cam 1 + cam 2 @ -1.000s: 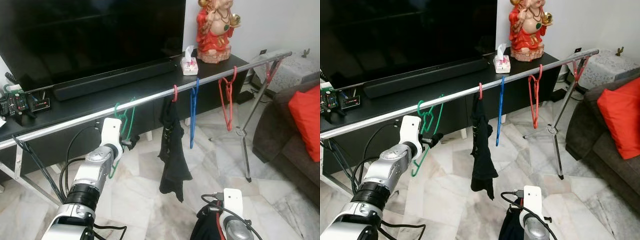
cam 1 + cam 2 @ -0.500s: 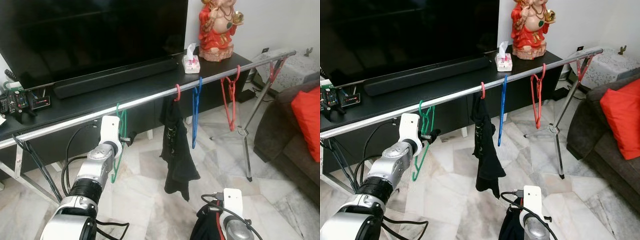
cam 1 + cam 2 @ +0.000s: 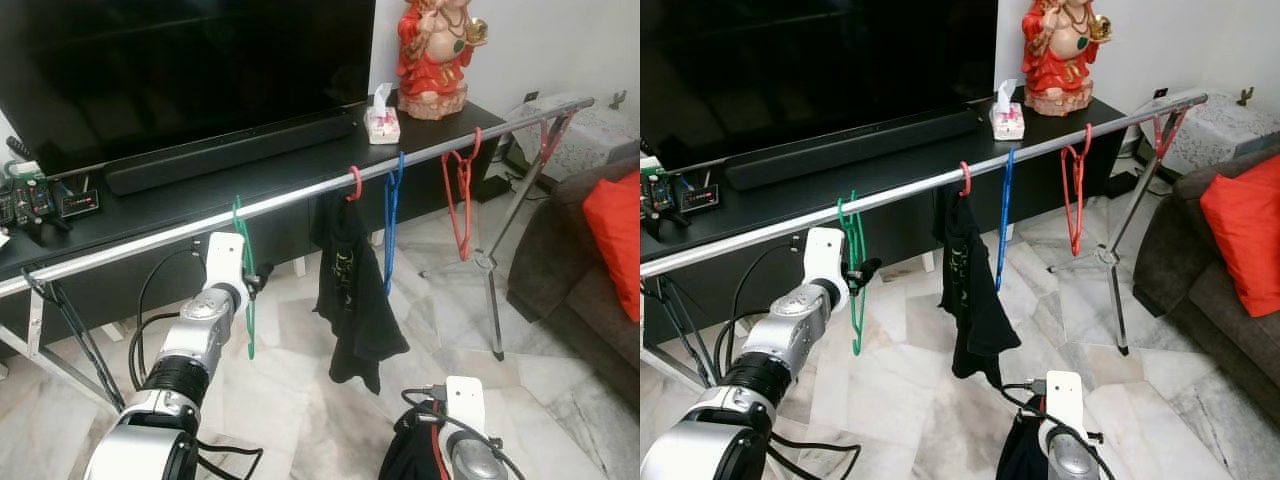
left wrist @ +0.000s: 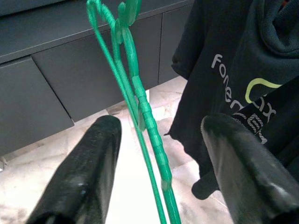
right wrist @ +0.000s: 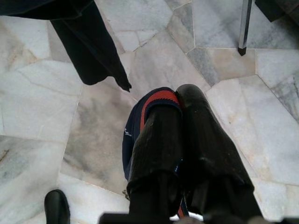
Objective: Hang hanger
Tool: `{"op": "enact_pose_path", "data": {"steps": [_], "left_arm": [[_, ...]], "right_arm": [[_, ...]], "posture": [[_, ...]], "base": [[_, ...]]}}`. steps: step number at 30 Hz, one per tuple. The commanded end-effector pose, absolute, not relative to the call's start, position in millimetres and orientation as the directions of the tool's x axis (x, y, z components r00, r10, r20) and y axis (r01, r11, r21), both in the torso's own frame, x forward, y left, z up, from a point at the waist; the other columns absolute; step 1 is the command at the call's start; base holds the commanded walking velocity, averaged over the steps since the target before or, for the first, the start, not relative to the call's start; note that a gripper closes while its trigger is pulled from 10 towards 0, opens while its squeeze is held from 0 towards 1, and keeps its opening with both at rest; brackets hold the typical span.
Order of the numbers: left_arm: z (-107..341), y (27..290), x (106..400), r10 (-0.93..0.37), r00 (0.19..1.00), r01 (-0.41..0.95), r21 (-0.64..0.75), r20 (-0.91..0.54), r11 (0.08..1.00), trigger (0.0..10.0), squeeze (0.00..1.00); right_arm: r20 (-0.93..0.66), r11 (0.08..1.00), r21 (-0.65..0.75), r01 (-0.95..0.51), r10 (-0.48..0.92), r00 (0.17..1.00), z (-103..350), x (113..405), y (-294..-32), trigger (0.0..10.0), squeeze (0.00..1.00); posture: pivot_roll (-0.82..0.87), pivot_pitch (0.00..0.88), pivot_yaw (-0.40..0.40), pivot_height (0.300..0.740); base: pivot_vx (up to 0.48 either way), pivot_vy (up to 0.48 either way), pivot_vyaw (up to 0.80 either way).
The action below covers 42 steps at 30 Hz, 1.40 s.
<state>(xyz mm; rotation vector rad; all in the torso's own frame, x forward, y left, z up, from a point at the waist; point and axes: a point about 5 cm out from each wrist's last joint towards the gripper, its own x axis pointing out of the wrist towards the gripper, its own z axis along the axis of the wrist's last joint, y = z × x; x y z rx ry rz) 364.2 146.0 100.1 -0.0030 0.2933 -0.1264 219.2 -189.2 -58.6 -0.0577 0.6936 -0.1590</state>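
Note:
A green hanger [image 3: 246,290] hangs by its hook from the long silver rail [image 3: 300,201] in front of the TV cabinet. My left gripper [image 3: 258,282] is raised beside it and open. In the left wrist view the green hanger [image 4: 140,107] runs through the gap between the two black fingers [image 4: 88,177], touching neither. My right gripper [image 5: 180,100] is low over the marble floor, shut on a dark garment [image 5: 135,135] with a red band.
Farther right on the rail hang a black shirt [image 3: 352,300] on a red hanger, a blue hanger [image 3: 388,230] and a red hanger [image 3: 460,205]. The TV cabinet [image 3: 150,215] stands behind, and a sofa with a red cushion [image 3: 615,240] is at the right.
The green hanger went from tilted at the left gripper to hanging straight down from the rail. The left gripper dropped slightly. The black shirt has swung a little.

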Motion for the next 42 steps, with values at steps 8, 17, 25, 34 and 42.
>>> {"op": "enact_pose_path", "data": {"steps": [8,17,25,34,42], "left_arm": [[105.3,147.2,367.2,-0.116,0.955,0.120,0.000,-0.275,0.993,0.0,0.00],[105.1,146.6,368.0,-0.116,0.956,0.120,-0.001,-0.271,0.993,0.0,0.00],[99.5,142.5,367.3,-0.092,0.957,0.101,0.018,-0.274,0.995,0.0,0.00],[99.7,145.0,368.2,-0.075,0.963,0.086,0.028,-0.260,0.996,0.0,0.00],[104.1,146.1,368.4,-0.061,0.974,0.068,0.022,-0.218,0.997,0.0,0.00]], "right_arm": [[-0.616,0.987,-0.105,0.124,-0.162,0.771,-55.9,223.0,-188.4,10.0,0.00],[-0.615,0.987,-0.105,0.124,-0.163,0.772,-55.7,223.2,-188.4,10.0,0.00],[-0.605,0.987,-0.104,0.124,-0.162,0.779,-53.3,227.0,-187.7,10.0,0.00],[-0.602,0.987,-0.103,0.120,-0.158,0.782,-52.6,228.3,-186.6,10.0,0.00],[-0.602,0.988,-0.102,0.117,-0.155,0.783,-52.4,228.8,-186.0,10.0,0.00]], "posture": [[-0.11,0.000,0.032,0.740],[-0.11,0.000,0.032,0.740],[-0.11,0.000,0.028,0.740],[-0.11,0.000,0.026,0.740],[-0.11,0.000,0.023,0.740]], "base": [[0.000,0.000,0.00],[0.000,0.000,0.00],[0.000,0.000,0.00],[0.000,0.000,0.00],[0.000,0.000,0.00]]}}
